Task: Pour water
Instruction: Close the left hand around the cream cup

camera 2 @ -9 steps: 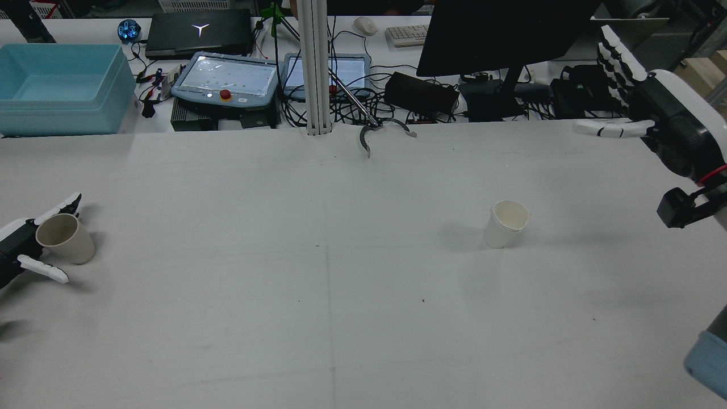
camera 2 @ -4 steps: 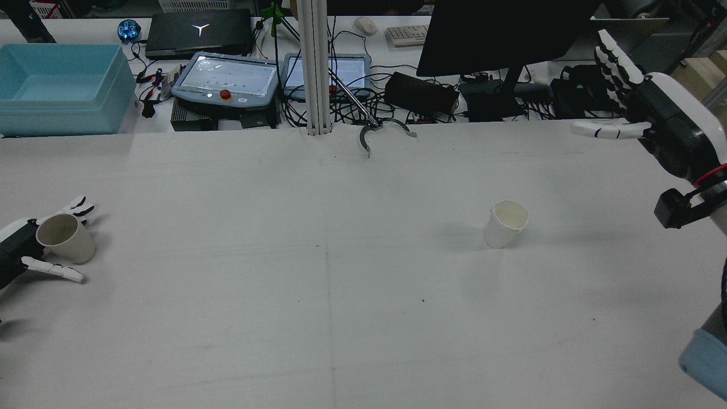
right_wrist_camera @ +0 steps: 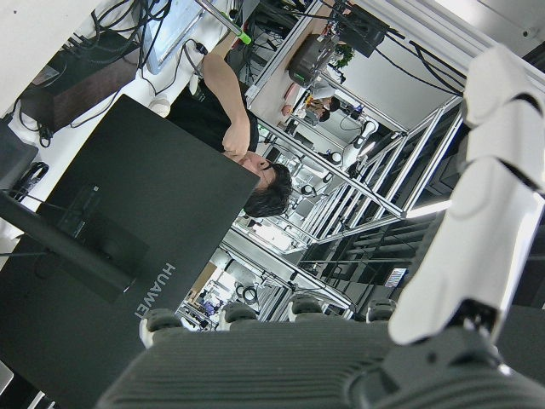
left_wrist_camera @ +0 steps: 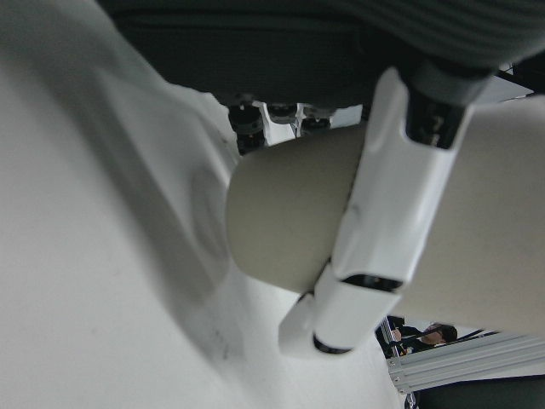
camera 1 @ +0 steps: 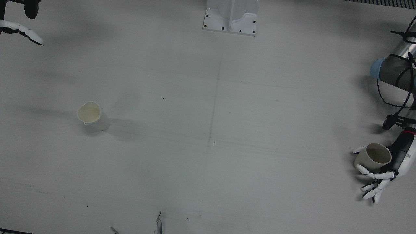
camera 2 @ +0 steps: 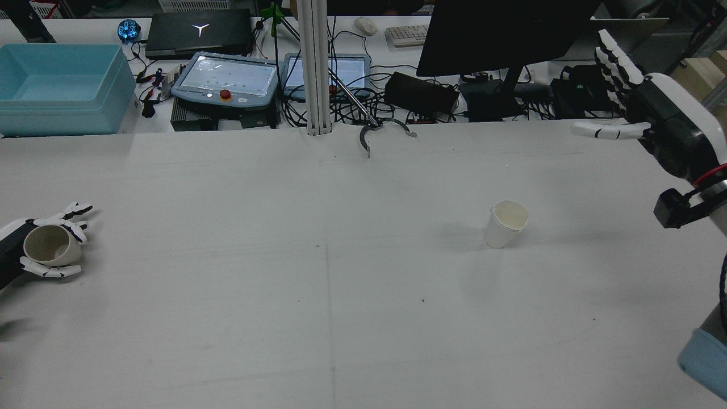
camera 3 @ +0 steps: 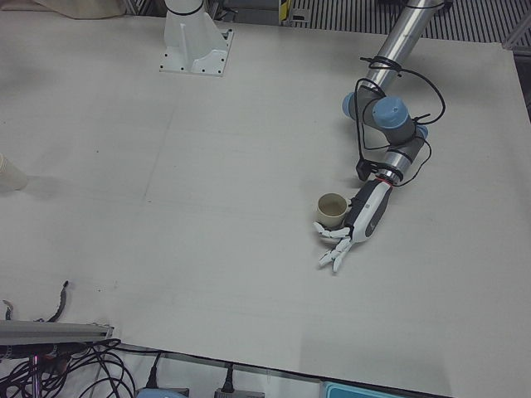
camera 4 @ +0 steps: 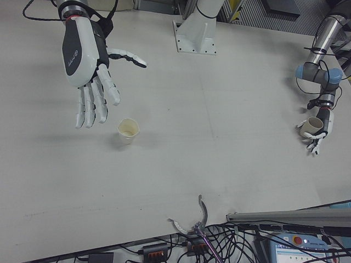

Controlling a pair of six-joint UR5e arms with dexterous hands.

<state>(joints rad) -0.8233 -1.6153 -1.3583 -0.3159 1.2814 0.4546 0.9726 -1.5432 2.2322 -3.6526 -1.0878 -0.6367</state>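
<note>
A beige cup [camera 2: 50, 245] stands at the table's left edge in the rear view. My left hand [camera 2: 16, 241] is shut on it, fingers behind and thumb in front. The front view shows this cup [camera 1: 373, 156] against the palm of that hand [camera 1: 395, 162], with some fingers still stretched past it. In the left hand view a finger [left_wrist_camera: 392, 221] lies across the cup's wall [left_wrist_camera: 289, 213]. A white paper cup [camera 2: 505, 224] stands upright and alone on the right half. My right hand [camera 2: 630, 102] hangs open high above the far right edge, well away from it.
Beyond the table's far edge are a blue bin [camera 2: 59, 88], two teach pendants [camera 2: 227, 79], a dark monitor [camera 2: 500, 34] and loose cables. An aluminium post [camera 2: 315, 68] and a metal hook [camera 2: 375, 133] stand at the far middle. A person [right_wrist_camera: 230, 111] is behind the monitor.
My left hand's fingers have closed round the beige cup, which shifted slightly left and tipped its mouth toward the rear camera. The right hand barely moved; the white cup stayed put.
</note>
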